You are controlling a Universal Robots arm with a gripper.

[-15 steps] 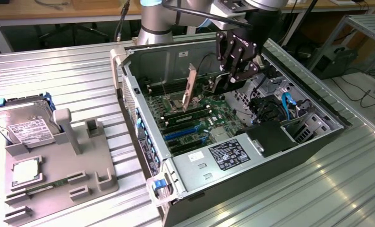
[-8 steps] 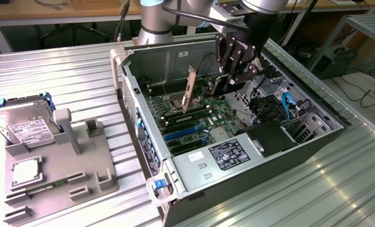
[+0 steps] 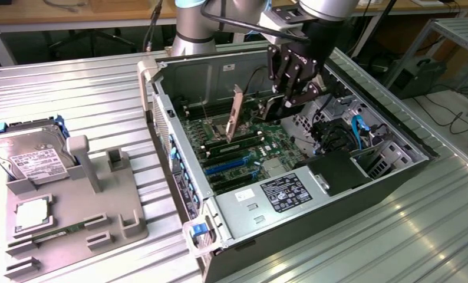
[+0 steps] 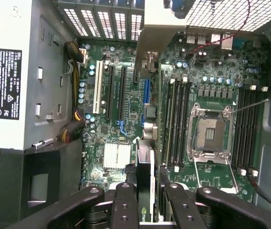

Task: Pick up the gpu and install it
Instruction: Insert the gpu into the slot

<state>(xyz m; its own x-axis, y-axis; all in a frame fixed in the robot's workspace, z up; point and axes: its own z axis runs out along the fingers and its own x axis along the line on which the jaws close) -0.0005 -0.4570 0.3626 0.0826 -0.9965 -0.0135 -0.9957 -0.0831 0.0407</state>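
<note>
Hovering over the open computer case [image 3: 218,177] on the ribbed metal worktop [image 3: 76,94], the arm is well into the job: the gpu [image 4: 145,191] is already lifted and sits edge-on, clamped between the jaws of the gripper [image 4: 146,202], poised above the green motherboard [image 4: 126,119]. In the exterior view the gripper [image 3: 290,97] hangs inside the case near its back wall. Still to do, as I judge it: the card is not yet seated in any expansion slot [image 4: 110,93]. Off to the exterior view's left, the grey parts tray [image 3: 124,230] keeps the hard drive [image 3: 33,159]. Writing: the power supply [image 3: 285,191] carries a black label, its print too small to read.
</note>
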